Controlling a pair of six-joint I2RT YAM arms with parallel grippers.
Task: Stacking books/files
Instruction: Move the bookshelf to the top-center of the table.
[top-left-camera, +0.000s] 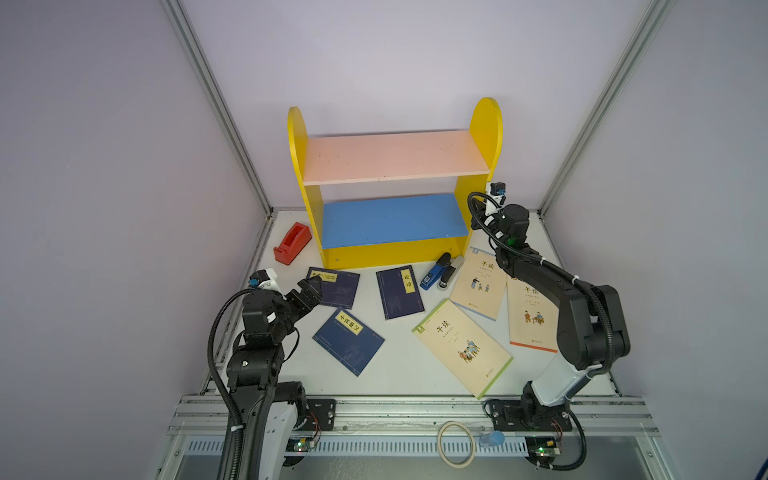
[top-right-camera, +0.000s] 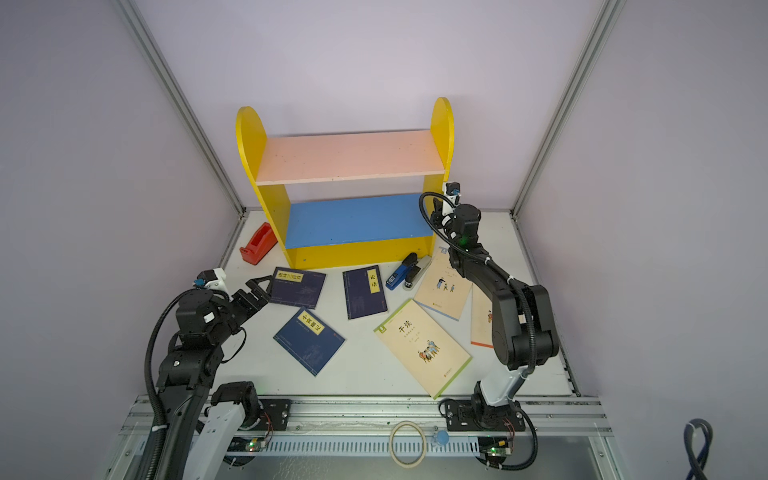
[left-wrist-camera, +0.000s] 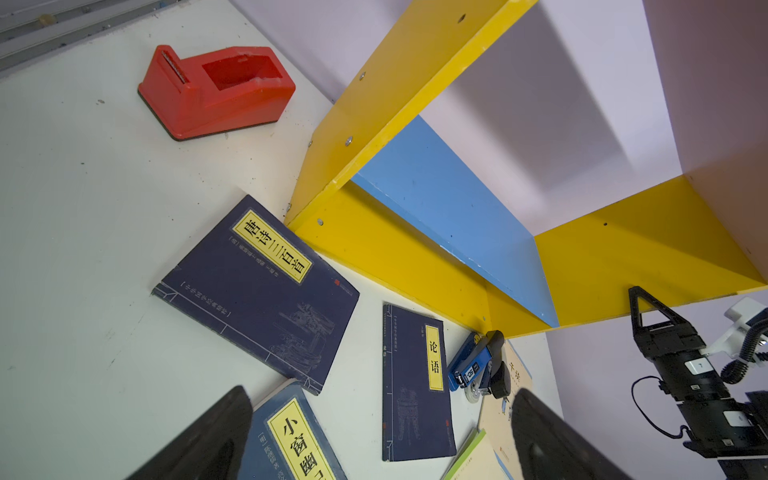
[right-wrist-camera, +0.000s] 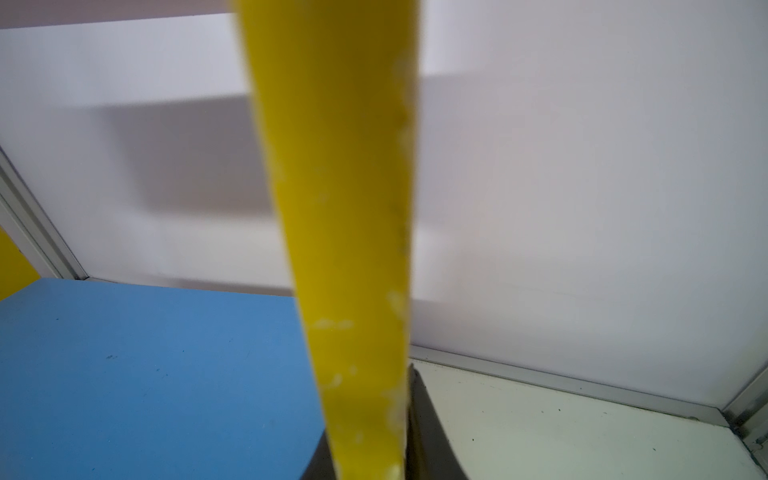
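Three navy books with yellow labels lie flat on the white table in both top views: one (top-left-camera: 332, 286) at the left, one (top-left-camera: 400, 291) in the middle, one (top-left-camera: 349, 340) nearer the front. Three cream books (top-left-camera: 478, 282) (top-left-camera: 532, 320) (top-left-camera: 463, 347) lie to the right, and my right arm covers part of one. My left gripper (top-left-camera: 311, 286) hangs open high above the table by the left navy book, holding nothing (left-wrist-camera: 380, 397). My right gripper (right-wrist-camera: 368, 436) is shut on the shelf's right yellow side panel (right-wrist-camera: 340, 208), one finger (right-wrist-camera: 424, 415) on the outside.
The yellow shelf (top-left-camera: 395, 245) with a blue lower board and a pink upper board stands at the back. A red tape dispenser (top-left-camera: 292, 243) sits left of it, and a blue-and-black stapler (top-left-camera: 436, 272) lies by its front right corner. A tape ring (top-left-camera: 456, 444) lies on the front rail.
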